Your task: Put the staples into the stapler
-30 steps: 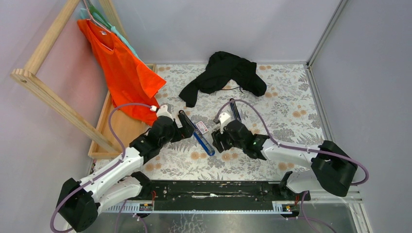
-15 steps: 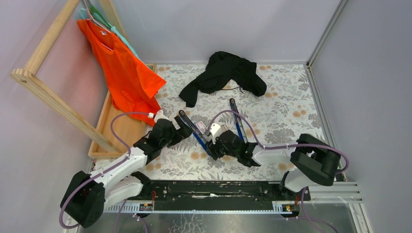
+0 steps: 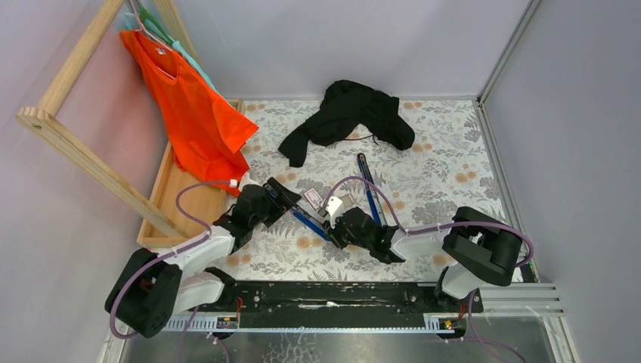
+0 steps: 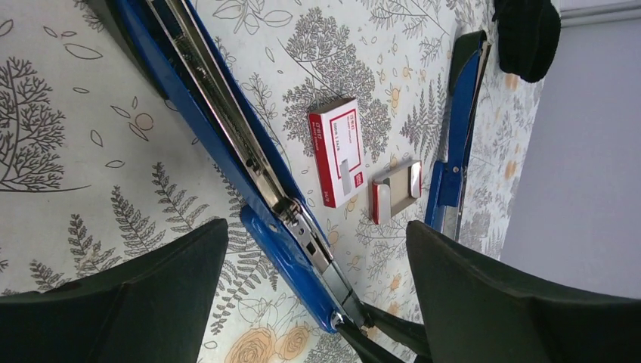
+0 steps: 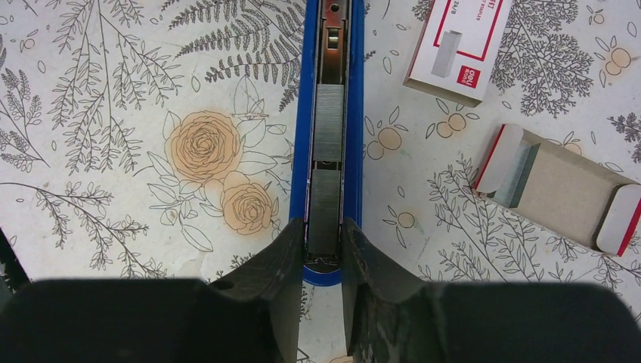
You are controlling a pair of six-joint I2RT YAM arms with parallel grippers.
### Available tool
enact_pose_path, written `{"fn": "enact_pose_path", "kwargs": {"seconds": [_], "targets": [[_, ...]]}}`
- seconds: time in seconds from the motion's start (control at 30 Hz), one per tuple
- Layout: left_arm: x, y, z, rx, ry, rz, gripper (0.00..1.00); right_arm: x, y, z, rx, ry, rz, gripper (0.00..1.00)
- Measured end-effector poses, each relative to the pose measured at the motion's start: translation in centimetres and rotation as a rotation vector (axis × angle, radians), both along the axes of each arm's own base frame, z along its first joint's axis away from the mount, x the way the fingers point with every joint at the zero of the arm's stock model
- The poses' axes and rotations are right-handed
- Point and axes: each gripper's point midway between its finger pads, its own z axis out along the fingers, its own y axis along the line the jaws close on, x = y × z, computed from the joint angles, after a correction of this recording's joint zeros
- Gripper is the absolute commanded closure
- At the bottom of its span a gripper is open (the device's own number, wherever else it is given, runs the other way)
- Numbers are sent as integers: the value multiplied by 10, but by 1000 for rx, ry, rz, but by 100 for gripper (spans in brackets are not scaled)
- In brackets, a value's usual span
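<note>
Two staple strips (image 5: 327, 178) lie end-to-end along the stapler (image 5: 354, 113), pinched by right end effector (image 5: 323, 253); left end effector (image 4: 317, 225) wide.

top: high overhead, looking down | wrists: close, facing down | all share blue stapler (image 5: 354, 113), staple box (image 5: 459, 45)

Grey walls (image 3: 340, 38) enclose a floral table (image 3: 446, 151) — wooden rack (image 3: 83, 157) left, orange shirt (image 3: 193, 106) hanging, black cloth (image 3: 348, 113) behind.
</note>
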Motion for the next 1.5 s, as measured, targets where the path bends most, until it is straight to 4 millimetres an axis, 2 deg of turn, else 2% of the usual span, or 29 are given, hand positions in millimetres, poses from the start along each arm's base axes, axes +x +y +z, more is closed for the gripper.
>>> {"fn": "enact_pose_path", "kwargs": {"seconds": [0.13, 0.37, 0.53, 0.77, 1.07, 1.17, 1.33, 1.5], "targets": [[3, 1, -6, -51, 8, 37, 13, 0, 0, 0, 4, -2, 3, 81], [4, 4, -14, -120, 20, 102, 13, 0, 0, 0, 8, -4, 3, 82], [1, 12, -27, -148, 26, 162, 17, -1, 0, 0, 9, -3, 5, 83], [16, 5, -27, -221, -21, 185, 22, -1, 1, 0, 9, -3, 6, 85], [18, 8, -38, -276, -99, 201, 53, -1, 3, -1, 14, -5, 9, 85], [17, 10, -42, -262, -128, 199, 61, 0, 5, -1, 15, -5, 10, 85], [18, 9, -45, -224, -179, 177, 66, 1, 6, -1, 17, -7, 10, 86], [19, 8, -42, -167, -236, 153, 65, 1, 7, -2, 15, -6, 9, 86]]}}
